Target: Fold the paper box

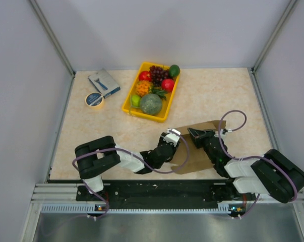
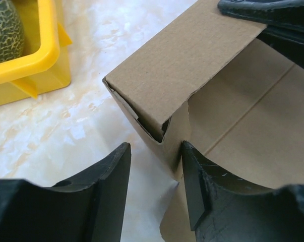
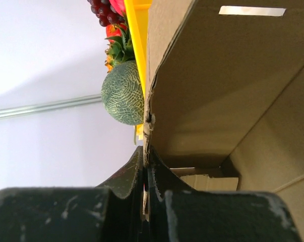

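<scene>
Two robot arms work a brown paper box [image 1: 191, 162] at the near side of a marble-patterned table [image 1: 91, 131]. The right gripper [image 3: 144, 156] is clamped on one raised wall of the box, its two fingers pressed flat together over the thin cardboard edge. That wall rises straight ahead of its fingertips. The box's inner face, marked by crease lines and a narrow slot at the far end, spreads off to the gripper's right.

The left gripper [image 2: 154, 176] meets the box from the opposite side with its jaws partly apart. It straddles a folded corner, and the corner's lower edge dips into the gap between the two fingers [image 2: 111, 174]. The finger on the left stands clear of the cardboard, over bare table. The finger on the right sits just beside the wall, though whether it touches cannot be told. A flap is bent over at that corner just ahead of the fingertips, and beyond it the sheet lies open and runs toward the right gripper. The two grippers are near each other, with the raised cardboard between them.

Ahead of the left gripper and off to its left stands a yellow tray [image 2: 41, 55] holding a green netted melon [image 2: 3, 30], dark grapes [image 1: 157, 74] and other fruit. Farther left, well apart from both grippers, lie a small blue-grey box [image 1: 104, 82] and a roll of tape [image 1: 95, 100].
</scene>
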